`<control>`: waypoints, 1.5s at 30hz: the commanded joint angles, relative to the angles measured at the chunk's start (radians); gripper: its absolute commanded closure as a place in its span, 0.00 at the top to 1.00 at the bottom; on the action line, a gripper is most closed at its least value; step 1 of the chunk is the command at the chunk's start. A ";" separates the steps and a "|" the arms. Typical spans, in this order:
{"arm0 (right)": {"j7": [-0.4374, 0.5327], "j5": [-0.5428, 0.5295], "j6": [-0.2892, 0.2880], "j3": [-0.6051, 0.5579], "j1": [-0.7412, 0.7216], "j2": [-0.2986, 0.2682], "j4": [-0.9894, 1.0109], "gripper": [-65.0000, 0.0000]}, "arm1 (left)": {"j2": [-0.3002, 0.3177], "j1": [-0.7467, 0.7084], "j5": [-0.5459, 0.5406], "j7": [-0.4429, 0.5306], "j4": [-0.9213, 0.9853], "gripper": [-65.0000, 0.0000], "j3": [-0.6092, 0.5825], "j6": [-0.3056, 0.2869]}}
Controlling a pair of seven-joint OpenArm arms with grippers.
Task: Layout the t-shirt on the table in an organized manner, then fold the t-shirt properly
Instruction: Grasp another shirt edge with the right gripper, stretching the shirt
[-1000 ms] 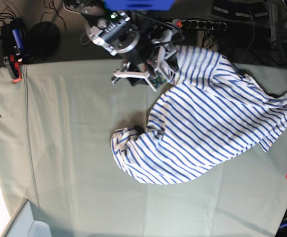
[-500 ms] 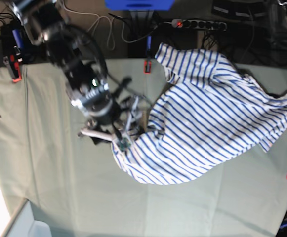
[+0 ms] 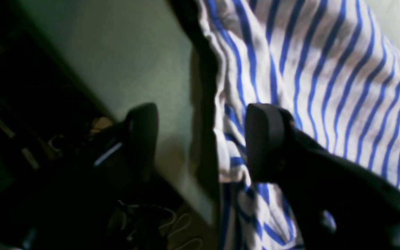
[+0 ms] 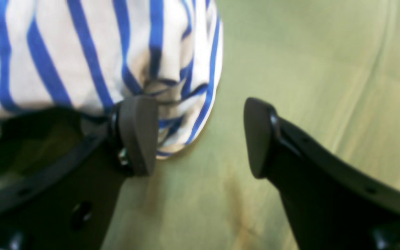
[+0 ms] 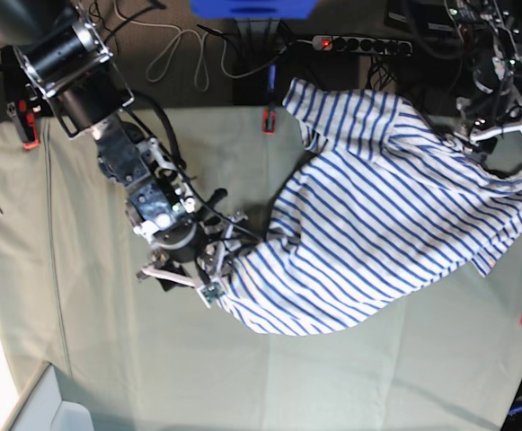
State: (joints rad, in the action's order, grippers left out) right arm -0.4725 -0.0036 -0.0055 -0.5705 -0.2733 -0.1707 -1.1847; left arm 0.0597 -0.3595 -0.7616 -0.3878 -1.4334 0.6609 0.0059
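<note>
Striped t-shirt (image 5: 377,224) lies rumpled toward three o'clock on the table (image 5: 108,359); right gripper (image 4: 200,135), jaws apart, meets its nine-o'clock edge; left gripper (image 3: 200,139) gapes at one o'clock.

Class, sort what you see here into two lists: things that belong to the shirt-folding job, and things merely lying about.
Job:
t-shirt
table
left tool
right tool

Lying about:
power strip
red clamp
white cable
</note>
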 commanded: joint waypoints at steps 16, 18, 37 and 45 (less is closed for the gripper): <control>0.085 0.006 -0.001 0.004 -0.051 0.000 -0.016 0.61 | -0.008 0.181 0.170 0.011 0.122 0.00 -0.031 -0.004; 0.088 0.006 -0.001 0.004 -0.063 0.001 -0.021 0.61 | 0.030 0.178 0.169 0.011 0.122 0.01 -0.030 -0.002; 0.117 0.004 -0.106 0.005 -0.145 0.173 0.159 0.63 | 0.246 0.208 0.170 0.011 0.124 0.00 0.075 -0.010; 0.292 0.004 -0.106 0.054 -0.234 0.194 0.495 0.62 | 0.240 0.207 0.167 0.011 0.124 0.00 0.072 -0.010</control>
State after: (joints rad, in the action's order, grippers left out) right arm -0.1982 -0.0074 -0.1154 -0.5179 -0.4728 0.0166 -0.6727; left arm 0.2794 -0.1593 -0.5926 -0.4038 -1.2911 0.7284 -0.0029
